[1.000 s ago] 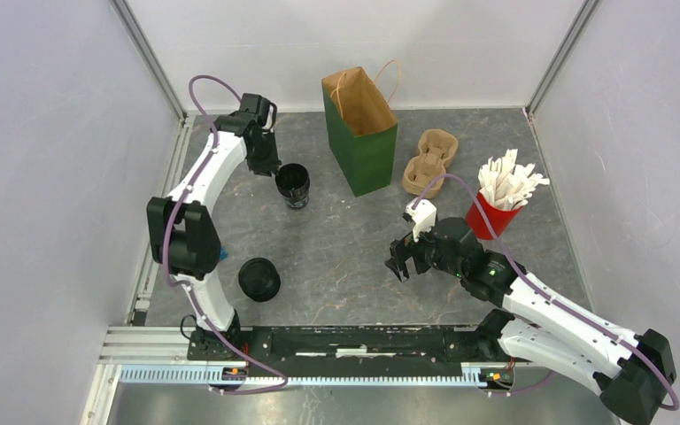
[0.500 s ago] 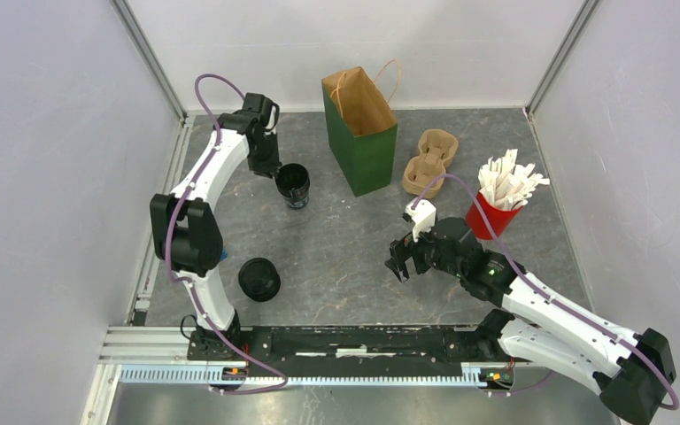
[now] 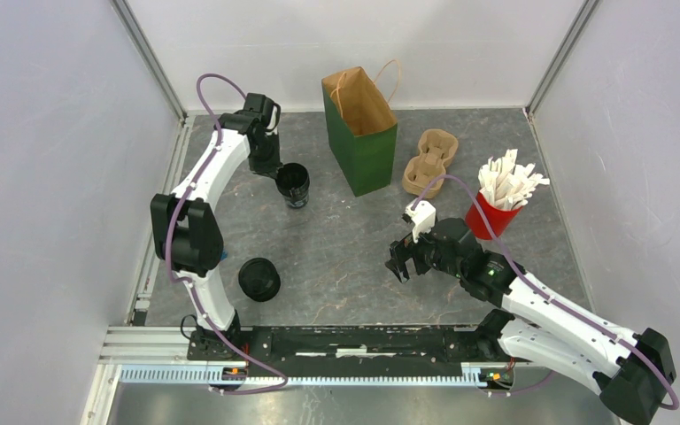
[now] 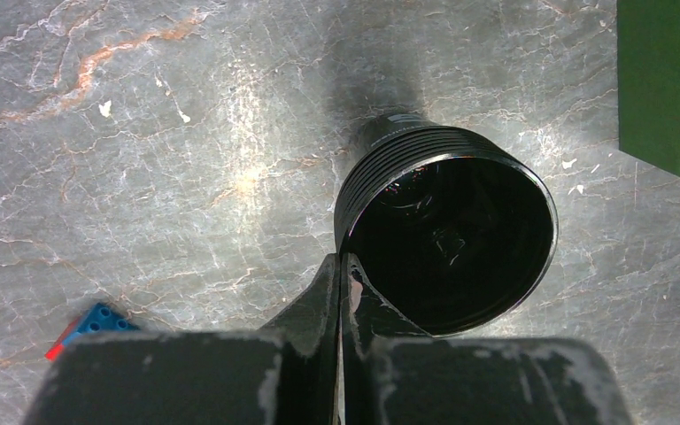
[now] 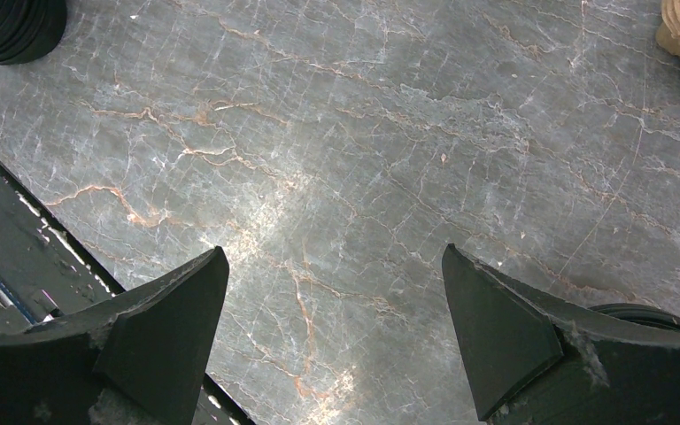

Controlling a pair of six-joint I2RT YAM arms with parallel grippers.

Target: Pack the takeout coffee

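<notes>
Top external: your left claw (image 3: 275, 169) holds one coffee cup (image 3: 293, 185) just left of the green bag (image 3: 365, 142); a stack of black lids sits near left.
Left wrist: its fingers (image 4: 317, 305) are pinched tight on that open cup's rim. Right wrist: your right claw (image 5: 335, 252) hangs spread wide and empty over the table (image 5: 363, 133).

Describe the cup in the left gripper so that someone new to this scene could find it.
Start at the green paper bag standing at the back of the table; just to its left is an open black cup with no lid. The left gripper pinches its rim, whereas the other black round item, nearer the arm bases, stands alone.
</notes>
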